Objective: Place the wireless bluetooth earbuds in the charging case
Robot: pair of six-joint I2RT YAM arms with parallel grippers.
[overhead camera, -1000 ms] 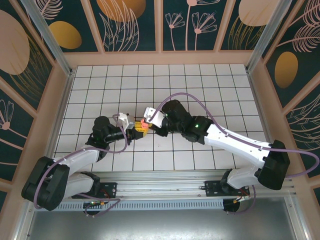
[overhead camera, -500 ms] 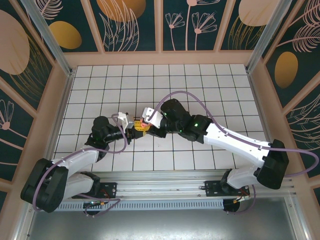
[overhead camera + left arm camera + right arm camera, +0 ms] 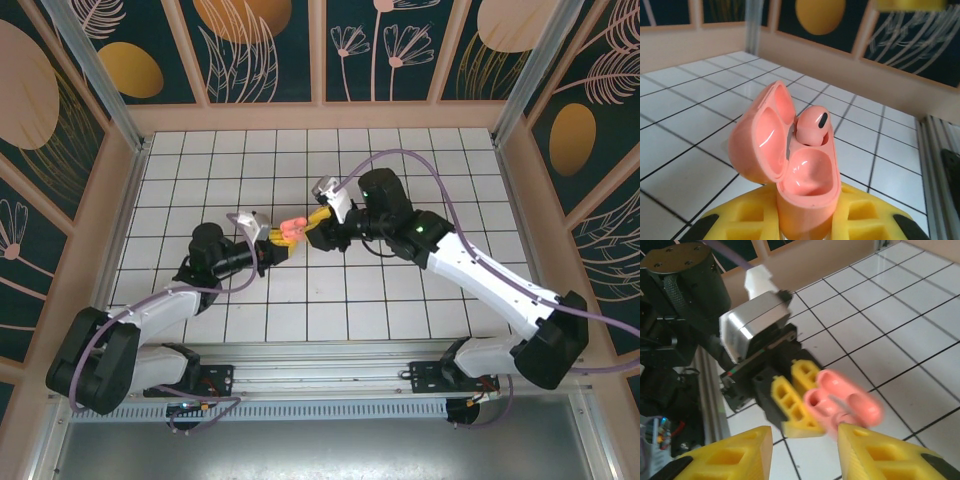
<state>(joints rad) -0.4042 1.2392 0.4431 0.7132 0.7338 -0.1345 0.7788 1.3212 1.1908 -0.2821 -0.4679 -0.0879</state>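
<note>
Above the middle of the tiled table [image 3: 420, 300], the left gripper [image 3: 272, 243] is clamped tight on the lower part of the pink case [image 3: 291, 231] and holds it up off the tiles with its lid [image 3: 762, 135] swung open toward the back. One bud [image 3: 811, 125] sits in the far hollow of the case, while the near hollow [image 3: 807, 172], the one closer to the left jaws, is bare.

The right gripper [image 3: 318, 218] hangs just right of the case and a little farther back, its jaws partly apart. Blur at its fingertip hides whether it carries anything.

The two hollows line up along the line between the grippers, so the right arm looks better placed for the next insertion. It would probably have to reach over the seated bud to get to the bare hollow.
</note>
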